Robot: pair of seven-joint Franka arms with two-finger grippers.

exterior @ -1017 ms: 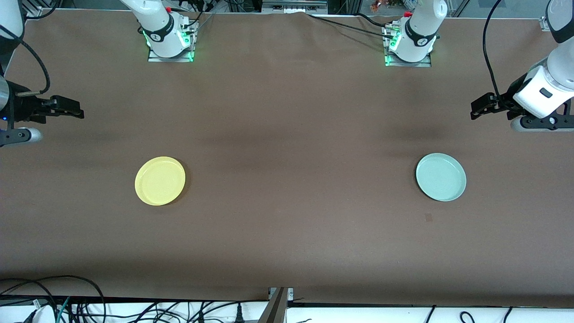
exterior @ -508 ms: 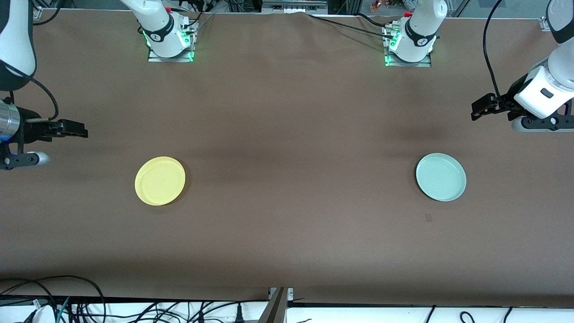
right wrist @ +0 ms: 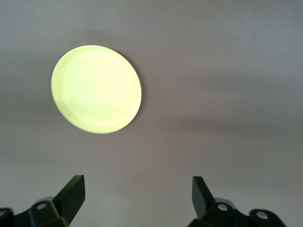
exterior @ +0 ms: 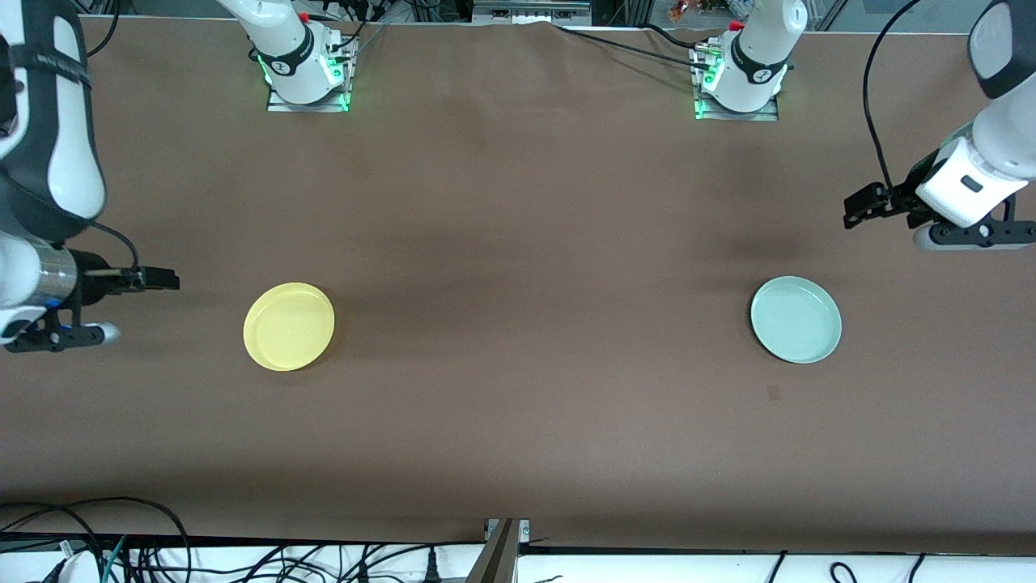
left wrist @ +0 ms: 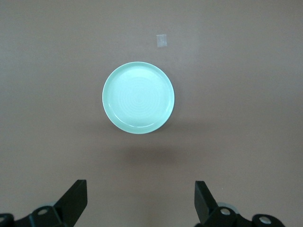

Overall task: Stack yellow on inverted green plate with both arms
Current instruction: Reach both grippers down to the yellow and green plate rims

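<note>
Yellow plate (exterior: 289, 326) and green plate (exterior: 796, 319) lie well apart; both claws gape wide, empty.

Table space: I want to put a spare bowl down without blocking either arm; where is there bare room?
The wide stretch between the yellow plate and the green plate is bare. Table ends are crowded: the open right gripper beside the yellow plate, the open left gripper near the green.

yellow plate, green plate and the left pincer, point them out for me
yellow plate (exterior: 289, 326), front view, middle of its flat face
green plate (exterior: 796, 319), front view, middle of its flat face
left pincer (left wrist: 141, 201), left wrist view, the gap midway between its open fingertips
</note>
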